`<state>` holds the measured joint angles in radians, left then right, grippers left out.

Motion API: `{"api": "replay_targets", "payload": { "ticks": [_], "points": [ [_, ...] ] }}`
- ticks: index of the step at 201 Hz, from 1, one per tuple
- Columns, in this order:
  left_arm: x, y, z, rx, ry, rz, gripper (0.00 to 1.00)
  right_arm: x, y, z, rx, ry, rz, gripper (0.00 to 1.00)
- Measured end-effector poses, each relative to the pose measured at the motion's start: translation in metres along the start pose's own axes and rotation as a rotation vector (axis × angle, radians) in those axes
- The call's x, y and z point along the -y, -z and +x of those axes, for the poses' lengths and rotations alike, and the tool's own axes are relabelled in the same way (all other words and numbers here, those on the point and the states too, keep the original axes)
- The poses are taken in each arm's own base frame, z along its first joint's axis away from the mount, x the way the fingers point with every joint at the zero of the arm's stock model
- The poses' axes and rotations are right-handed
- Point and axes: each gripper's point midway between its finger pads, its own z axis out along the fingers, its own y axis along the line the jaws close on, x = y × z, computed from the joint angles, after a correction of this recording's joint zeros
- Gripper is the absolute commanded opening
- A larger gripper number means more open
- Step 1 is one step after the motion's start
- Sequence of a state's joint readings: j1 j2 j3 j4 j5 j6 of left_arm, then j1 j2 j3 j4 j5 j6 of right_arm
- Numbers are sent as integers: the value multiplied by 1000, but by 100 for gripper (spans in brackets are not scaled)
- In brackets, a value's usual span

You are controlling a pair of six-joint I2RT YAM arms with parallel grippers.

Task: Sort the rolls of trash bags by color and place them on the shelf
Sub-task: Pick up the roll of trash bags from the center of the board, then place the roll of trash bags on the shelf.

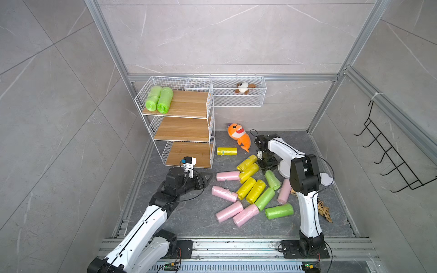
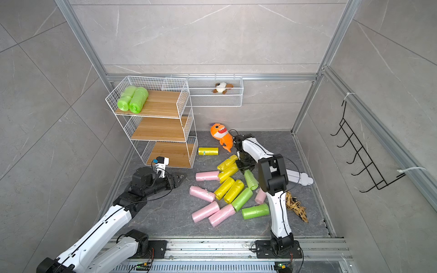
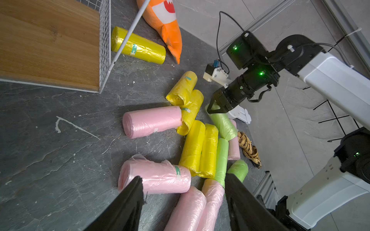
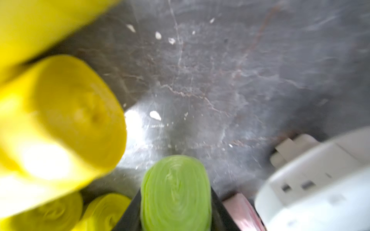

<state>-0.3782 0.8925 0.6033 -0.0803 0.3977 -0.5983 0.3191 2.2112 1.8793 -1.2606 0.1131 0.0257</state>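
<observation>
- Black fingers (image 4: 130,218) of the right gripper (image 4: 176,212) are clamped on one end of a lime green crinkly plastic roll (image 4: 176,180), squashing it oval (blurry view, though).
- In a top view the roll (image 1: 272,180) lies on the dark stone floor (image 1: 189,212), long axis roughly 11-to-5 o'clock, grabbed at the 11 end.
- The white wire-grid shelf with wooden boards (image 1: 186,104) sits around 10 o'clock from it. Two matching green rolls (image 1: 158,100) are on the top tier.
- The left gripper (image 3: 183,177) hangs open and empty over pale pink plastic rolls (image 3: 156,178). It's nearer the shelf, but the right arm has the roll.
</observation>
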Motion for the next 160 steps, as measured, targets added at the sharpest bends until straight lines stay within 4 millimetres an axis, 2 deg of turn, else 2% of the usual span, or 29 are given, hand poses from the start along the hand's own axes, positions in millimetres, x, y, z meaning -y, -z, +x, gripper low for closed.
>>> {"api": "replay_targets", "payload": {
  "ticks": [26, 51, 72, 107, 119, 133, 160],
  "points": [
    [4, -7, 1, -10, -10, -9, 67, 3, 48, 0, 127, -21, -21, 33],
    [13, -12, 1, -6, -26, -9, 68, 0, 109, 1, 308, -59, -94, 34],
    [28, -16, -1, 18, -34, 19, 69, -10, 166, 5, 510, -97, -220, 34],
    [60, -25, -3, 64, -37, 98, 71, -37, 252, 28, 807, -146, -494, 34],
    [70, -30, -3, 78, -33, 123, 72, -47, 272, 33, 874, -156, -591, 34],
    [84, -35, -2, 88, -26, 157, 73, -59, 286, 35, 926, -169, -695, 34],
    [115, -41, -3, 125, -4, 245, 77, -86, 292, 36, 954, -193, -853, 35]
  ]
}}
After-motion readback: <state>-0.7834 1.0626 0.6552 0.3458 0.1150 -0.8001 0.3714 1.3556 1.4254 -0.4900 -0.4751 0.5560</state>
